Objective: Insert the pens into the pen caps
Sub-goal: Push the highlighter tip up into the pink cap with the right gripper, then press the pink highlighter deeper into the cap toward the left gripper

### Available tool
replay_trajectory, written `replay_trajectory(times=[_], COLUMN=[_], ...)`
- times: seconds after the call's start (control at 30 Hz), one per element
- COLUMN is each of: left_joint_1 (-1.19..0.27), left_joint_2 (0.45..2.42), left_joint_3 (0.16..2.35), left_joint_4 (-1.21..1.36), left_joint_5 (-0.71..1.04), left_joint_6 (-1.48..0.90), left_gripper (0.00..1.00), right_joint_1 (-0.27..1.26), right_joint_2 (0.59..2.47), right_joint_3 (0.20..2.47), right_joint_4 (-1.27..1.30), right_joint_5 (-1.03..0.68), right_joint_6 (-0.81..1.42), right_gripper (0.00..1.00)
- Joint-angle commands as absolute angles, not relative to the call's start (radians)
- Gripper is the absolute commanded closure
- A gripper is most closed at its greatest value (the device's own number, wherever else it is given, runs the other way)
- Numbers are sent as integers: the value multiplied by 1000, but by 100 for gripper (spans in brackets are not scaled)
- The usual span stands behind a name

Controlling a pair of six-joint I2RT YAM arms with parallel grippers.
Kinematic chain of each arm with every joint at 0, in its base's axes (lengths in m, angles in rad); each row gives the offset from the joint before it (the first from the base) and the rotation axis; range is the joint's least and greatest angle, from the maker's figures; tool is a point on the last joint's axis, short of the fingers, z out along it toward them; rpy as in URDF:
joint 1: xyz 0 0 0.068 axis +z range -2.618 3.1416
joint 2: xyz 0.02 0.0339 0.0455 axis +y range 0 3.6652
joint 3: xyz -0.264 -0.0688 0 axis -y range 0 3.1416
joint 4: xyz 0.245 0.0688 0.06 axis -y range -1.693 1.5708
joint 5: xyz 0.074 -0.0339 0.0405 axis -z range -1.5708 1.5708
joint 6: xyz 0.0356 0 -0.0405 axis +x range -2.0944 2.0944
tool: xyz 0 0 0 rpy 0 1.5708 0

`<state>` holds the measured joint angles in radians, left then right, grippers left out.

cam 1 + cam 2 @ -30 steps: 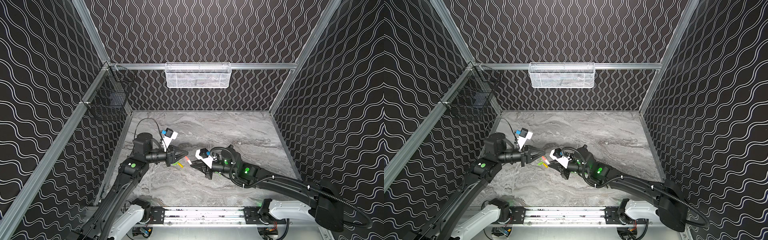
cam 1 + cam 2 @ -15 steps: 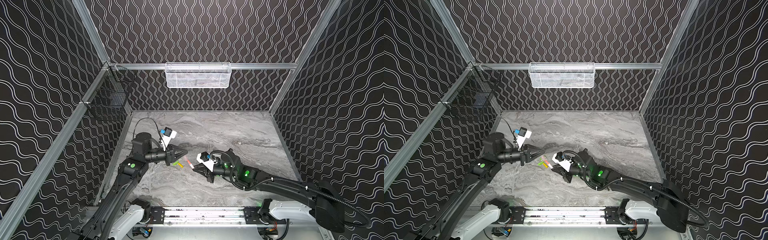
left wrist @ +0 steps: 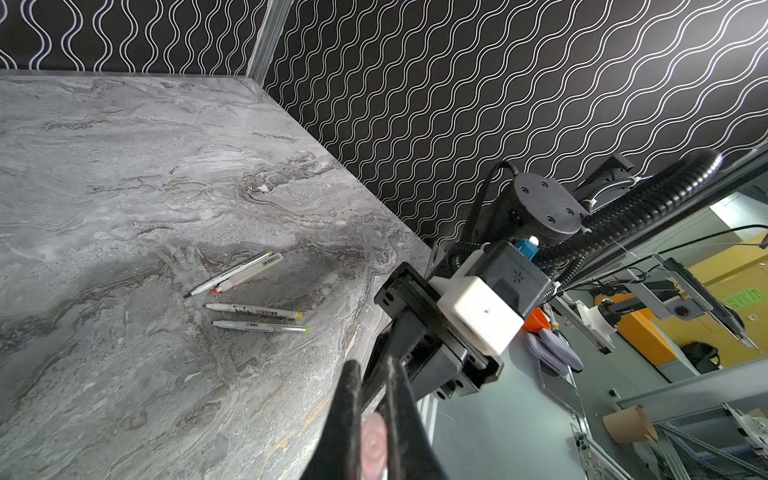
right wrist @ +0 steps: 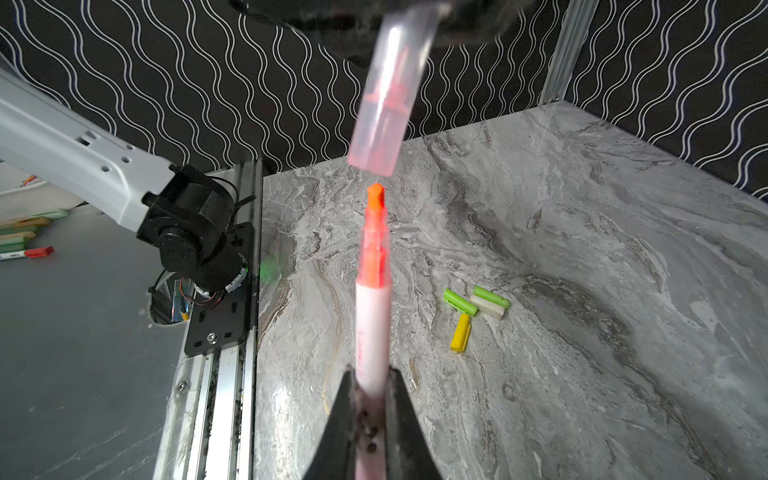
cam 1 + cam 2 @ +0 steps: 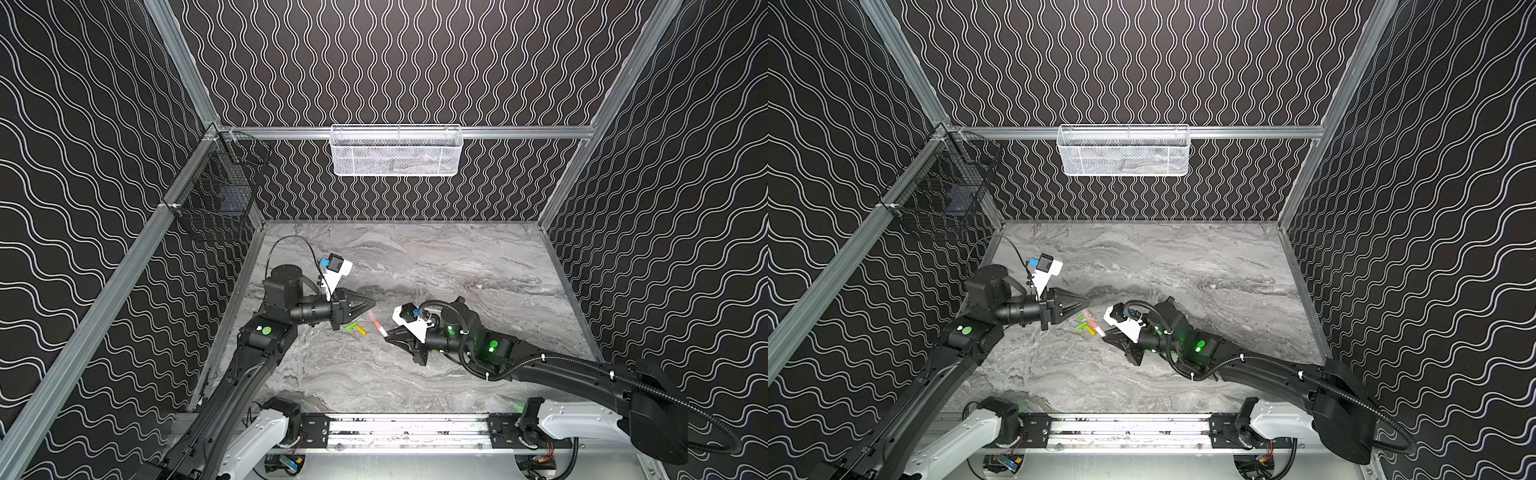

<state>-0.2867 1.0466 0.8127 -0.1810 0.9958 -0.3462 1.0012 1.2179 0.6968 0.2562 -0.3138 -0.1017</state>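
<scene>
Jaws of the right end effector (image 4: 371,372) are clamped on the pen (image 4: 372,316) at its rear half, with the orange tip aimed far-left along the barrel's long axis. Directly ahead of that tip, just apart from it, the pink cap (image 4: 388,104) is clamped in the left end effector (image 3: 372,365), mouth toward the pen. Cap axis is tilted slightly off the barrel's line, so alignment is judged necessary before pushing. Loose caps (image 4: 461,332) lie on the surface (image 4: 582,249), left of the pen.
</scene>
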Motion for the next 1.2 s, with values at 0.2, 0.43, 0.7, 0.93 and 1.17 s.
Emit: replay_trajectory(times=[0.2, 0.43, 0.7, 0.93, 1.17], left_joint_1=[-285, -285, -287, -297, -319], left_joint_2=[1063, 1069, 1075, 1082, 1084], left_joint_3=[813, 813, 800, 809, 821], left_joint_4=[-143, -149, -99, -132, -180], left_joint_5=[1014, 1011, 1040, 1019, 988], left_joint_6=[-356, -353, -387, -361, -325], left_gripper=[100, 100, 100, 100, 100], right_joint_1=[1001, 1002, 1001, 1001, 997], right_joint_2=[1221, 1209, 1232, 1263, 1262], right_joint_3=[730, 739, 779, 860, 905], right_joint_4=[281, 279, 291, 260, 265], right_joint_5=[-322, -321, -311, -296, -266], right_joint_6=[-113, -123, -114, -70, 9], right_gripper=[100, 100, 100, 100, 100])
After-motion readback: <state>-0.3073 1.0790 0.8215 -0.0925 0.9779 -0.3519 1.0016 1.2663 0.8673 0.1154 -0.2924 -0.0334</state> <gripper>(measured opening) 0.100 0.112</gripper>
